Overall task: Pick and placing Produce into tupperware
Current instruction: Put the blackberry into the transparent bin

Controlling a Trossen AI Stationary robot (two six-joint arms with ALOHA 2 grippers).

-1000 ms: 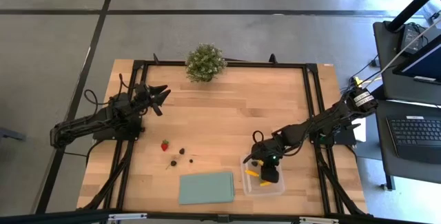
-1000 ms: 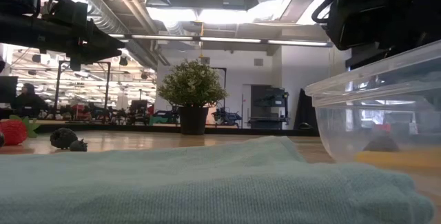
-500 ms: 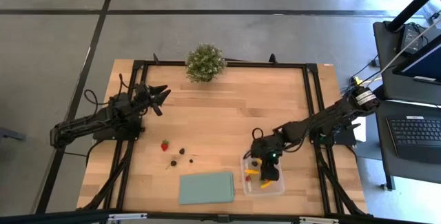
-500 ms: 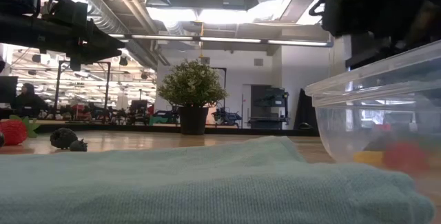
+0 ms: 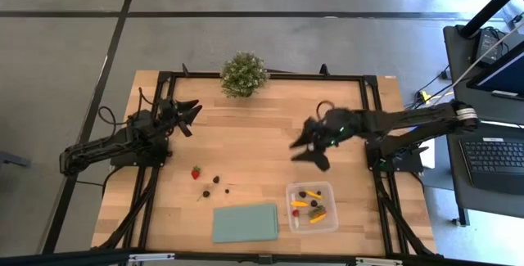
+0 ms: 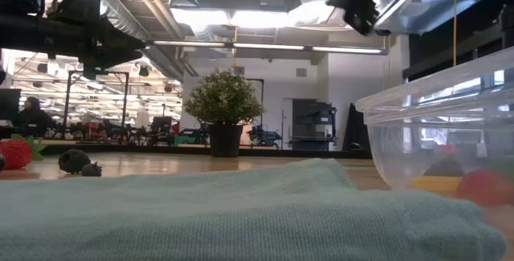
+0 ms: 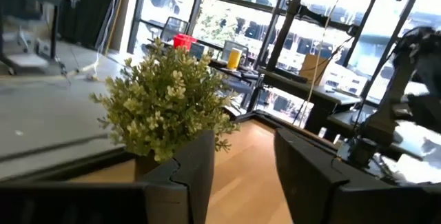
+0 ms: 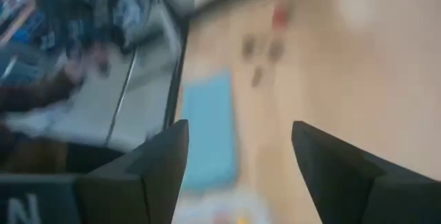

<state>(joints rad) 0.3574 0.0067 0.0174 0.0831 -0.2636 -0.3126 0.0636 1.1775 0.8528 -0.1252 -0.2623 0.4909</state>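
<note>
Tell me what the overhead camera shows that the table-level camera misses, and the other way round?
Only the overhead view shows both whole arms; the open right gripper raised away from the tupperware and the left gripper waiting at the table's far left show at least partly in both views. Only the table-level view shows the ceiling lights and the room behind. Both show the potted plant, the green cloth, the loose strawberry and fruit inside the box.

red strawberry [image 5: 196,172], pale-green cloth [image 5: 245,223], clear tupperware [image 5: 330,188], dark berries [image 5: 216,180].
</note>
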